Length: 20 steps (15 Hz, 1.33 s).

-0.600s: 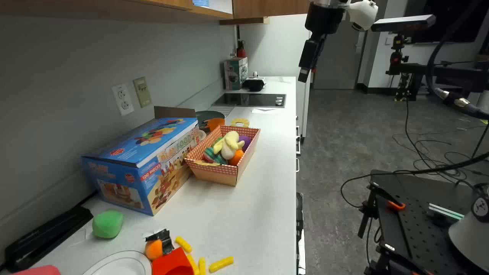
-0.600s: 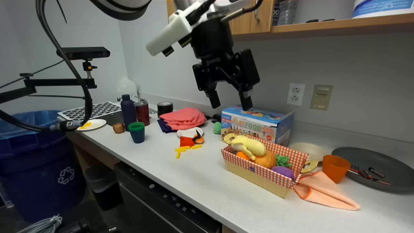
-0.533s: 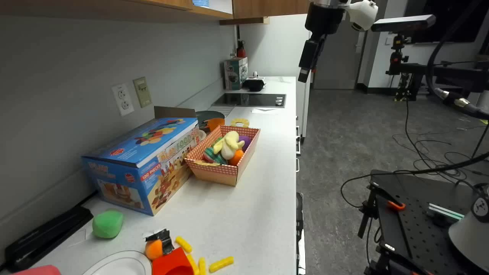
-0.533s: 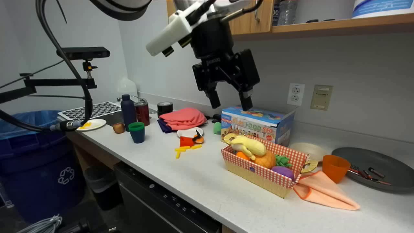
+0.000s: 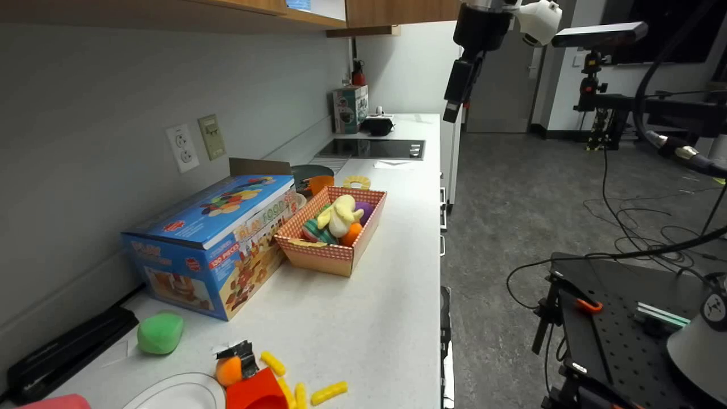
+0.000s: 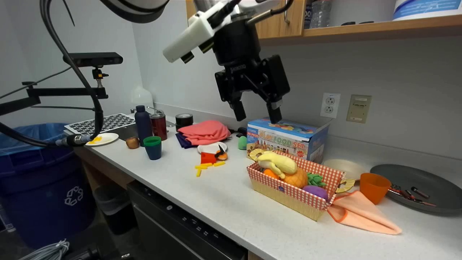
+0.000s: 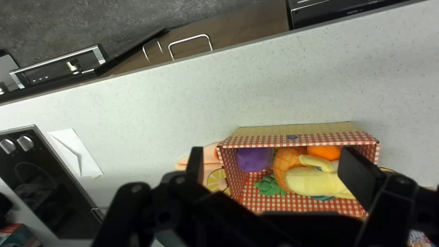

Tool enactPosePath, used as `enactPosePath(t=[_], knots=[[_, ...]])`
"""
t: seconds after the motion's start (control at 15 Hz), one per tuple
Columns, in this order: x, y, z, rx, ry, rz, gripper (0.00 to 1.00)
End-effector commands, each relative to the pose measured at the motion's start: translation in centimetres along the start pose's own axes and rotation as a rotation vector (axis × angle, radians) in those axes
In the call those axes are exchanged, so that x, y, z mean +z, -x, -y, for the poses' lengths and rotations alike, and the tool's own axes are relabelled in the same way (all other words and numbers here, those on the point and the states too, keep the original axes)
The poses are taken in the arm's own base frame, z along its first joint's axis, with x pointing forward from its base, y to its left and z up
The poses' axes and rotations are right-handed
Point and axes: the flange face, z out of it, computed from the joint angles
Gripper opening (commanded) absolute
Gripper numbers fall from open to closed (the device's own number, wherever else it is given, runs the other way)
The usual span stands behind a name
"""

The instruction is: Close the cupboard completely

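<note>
The likeliest trouble is a collision on the way up. The light-tan wooden wall cupboard [image 6: 364,34] hangs higher than the gripper [image 6: 257,112], part of its interior exposed, and in an exterior view a plain door panel [image 5: 397,12] appears swung outward above the gripper's tips. Its outer end meets the gripper's outline there, so I cannot judge the gap; the white wrist-mounted housing [image 6: 189,39] beside the gripper could strike it before the tips do. The wrist view looks down and shows nothing of the door, so aim may be poor. A push too near the hinged side would probably stall and leave the panel ajar. Whether the clear plastic bottle [image 6: 320,14] or blue-and-white tub [image 6: 429,10] above the gripper juts past the cupboard's front edge I cannot tell; if so, it could jam the door.

The gripper is released: its 2 fingers [image 6: 238,110] stand wide apart, near full spread by the look of it, holding nothing and touching nothing. Below, well apart from the tips, sits the red-gingham basket [image 7: 325,139] with its plush banana [image 7: 310,180].
</note>
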Motion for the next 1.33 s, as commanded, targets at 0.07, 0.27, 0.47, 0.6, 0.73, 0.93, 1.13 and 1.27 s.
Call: enactPosePath(t=[0.07,0.27,0.47,0.6,0.73,0.93,1.13,1.27], knots=[[-0.1,0.0,0.0,0.0,0.0,0.001,1.0],[-0.1,0.0,0.0,0.0,0.0,0.001,1.0],[-0.1,0.0,0.0,0.0,0.0,0.001,1.0],[-0.9,0.1,-0.2,0.005,-0.016,-0.002,1.0],[-2.9,0.4,-1.0,0.019,-0.001,-0.011,1.0],[-6.4,1.1,-2.4,0.038,0.014,-0.031,1.0],[-10.7,2.2,-4.2,0.081,0.043,-0.057,1.0],[-13.6,3.2,-5.2,0.113,0.057,-0.08,1.0]])
